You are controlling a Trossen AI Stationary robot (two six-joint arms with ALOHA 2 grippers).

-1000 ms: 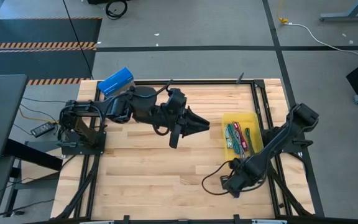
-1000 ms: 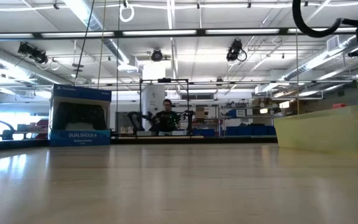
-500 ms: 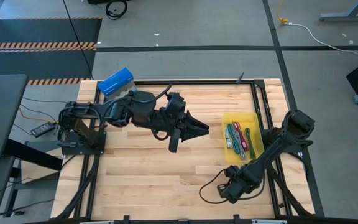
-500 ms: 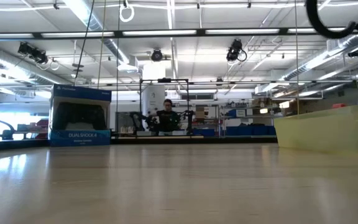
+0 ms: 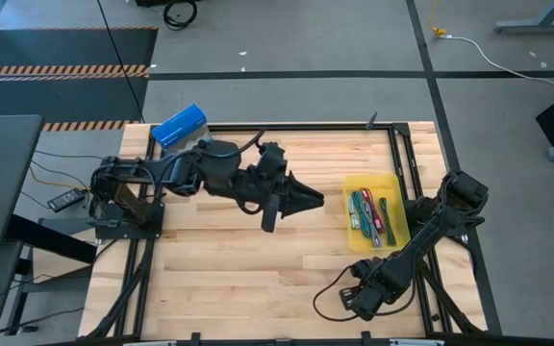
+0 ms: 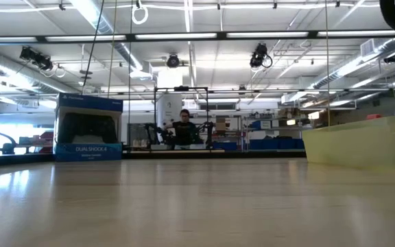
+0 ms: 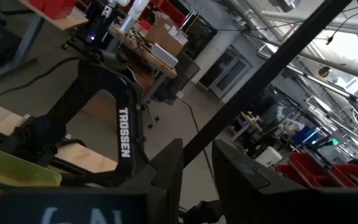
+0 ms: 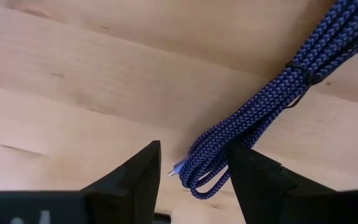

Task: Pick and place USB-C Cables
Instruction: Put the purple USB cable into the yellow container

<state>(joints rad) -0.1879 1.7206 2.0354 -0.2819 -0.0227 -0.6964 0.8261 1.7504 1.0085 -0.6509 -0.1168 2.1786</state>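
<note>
At the far left corner of my pale wooden slatted table (image 5: 229, 279) sits a blue rectangular box (image 5: 178, 126), lying slantwise by the table's black frame; in the low view I see it standing as a dark blue carton at the table's far edge. Moving rightward, my left arm reaches out over the middle of the table, and its left gripper (image 5: 313, 196) hangs in the air pointing toward the tray, with nothing between its fingers. In the left wrist view those two dark fingers (image 7: 169, 174) stand a narrow gap apart, released, with the right arm's black frame and the workshop beyond them.

Further right lies the shallow yellow rectangular plastic tray (image 5: 373, 182), near the table's right edge. Inside it I see several short USB-C cable bundles (image 5: 365, 212) lying side by side along its length; I can make out green, red-maroon and pale ones, but I cannot count them surely.

Nearest me on the right, my right arm folds down low, and the right gripper (image 5: 362, 300) sits close over the wood near the front edge. The right wrist view shows its fingers (image 8: 132, 177) spread apart, with a coiled purple-blue braided cable bundle (image 8: 260, 106) lying on the table, one looped end between the fingertips. I cannot tell whether they touch it.
</note>
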